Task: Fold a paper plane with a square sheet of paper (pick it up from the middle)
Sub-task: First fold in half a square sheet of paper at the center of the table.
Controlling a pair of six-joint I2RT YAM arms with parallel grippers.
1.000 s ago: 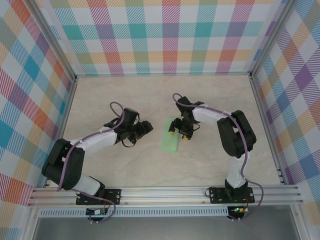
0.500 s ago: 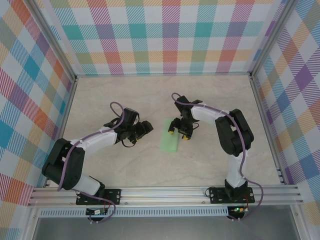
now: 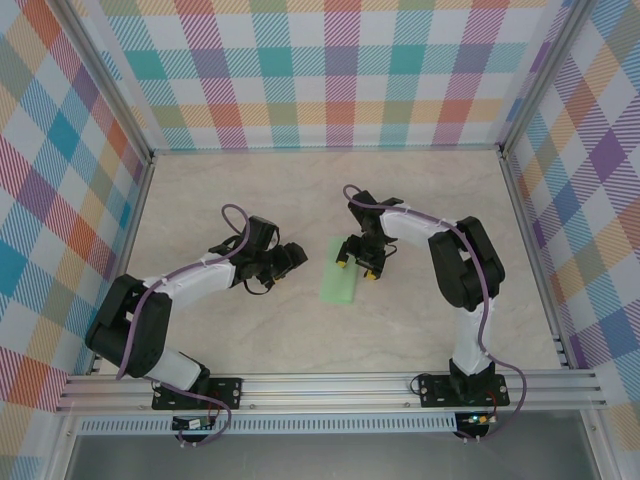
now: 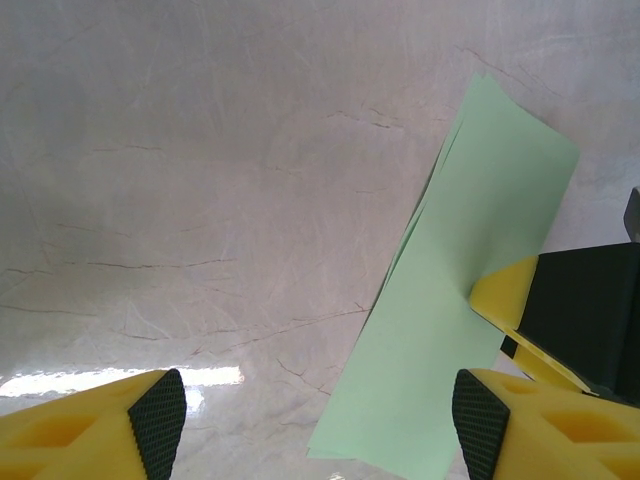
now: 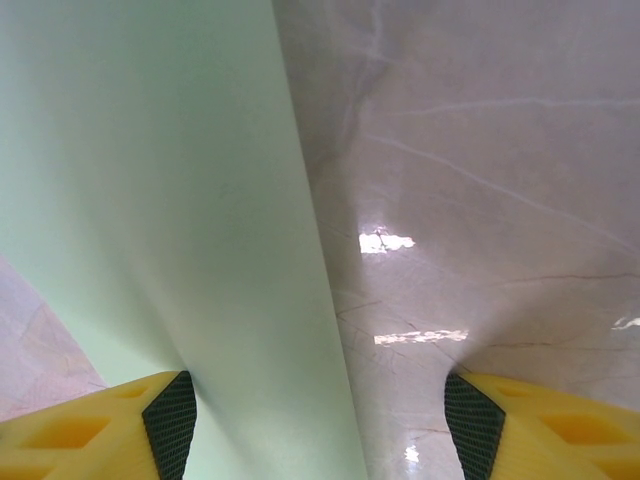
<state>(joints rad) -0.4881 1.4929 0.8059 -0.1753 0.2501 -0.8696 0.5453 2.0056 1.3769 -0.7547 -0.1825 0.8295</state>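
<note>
So, the pale mint-green sheet of paper [image 3: 340, 281] lay flat on the pale marble-patterned table [image 3: 230, 195], folded into a narrow strip, roughly mid-table between the two arms. From my remote seat I saw the right gripper [image 3: 357, 263] over the middle of the strip's right edge, jaws spread wide, one yellow finger [image 4: 503, 292] touching the paper, nothing clamped. The left gripper [image 3: 290, 257] sat off to the strip's left, apart from it, also wide open and holding nothing.
</note>
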